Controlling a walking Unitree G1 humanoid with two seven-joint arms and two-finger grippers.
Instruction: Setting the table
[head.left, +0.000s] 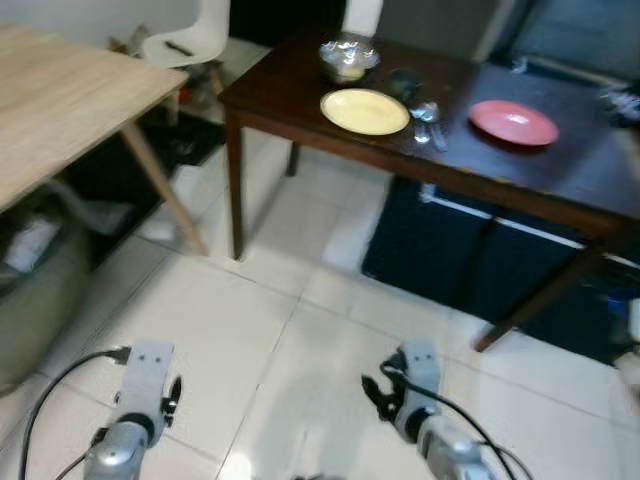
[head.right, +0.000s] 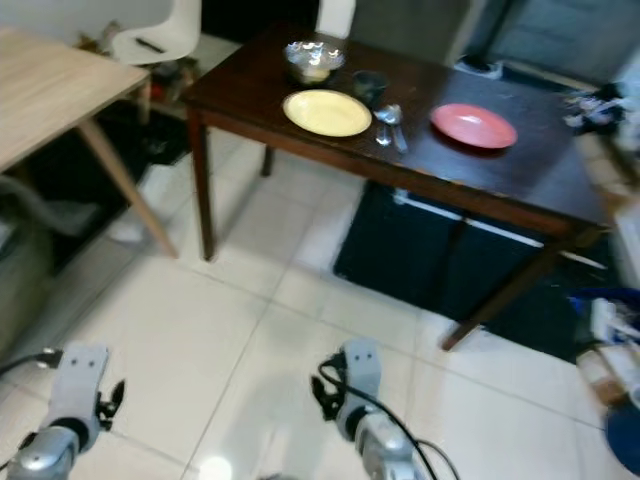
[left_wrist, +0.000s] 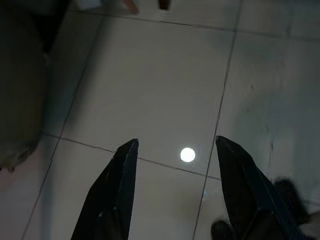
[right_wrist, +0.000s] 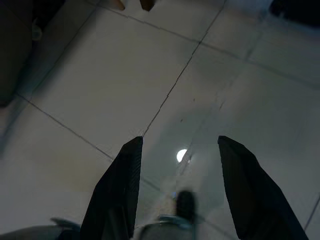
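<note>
A dark wooden table stands ahead. On it lie a yellow plate, a red plate, a shiny metal bowl, a dark cup and spoons. Both arms hang low over the white tiled floor, well short of the table. My left gripper is open above the tiles with nothing between its fingers. My right gripper is open too, also over bare floor.
A light wooden table stands at the left, with a white chair behind it. A dark mat lies under the dark table. Clutter lies at the far right. Open tiled floor lies between me and the table.
</note>
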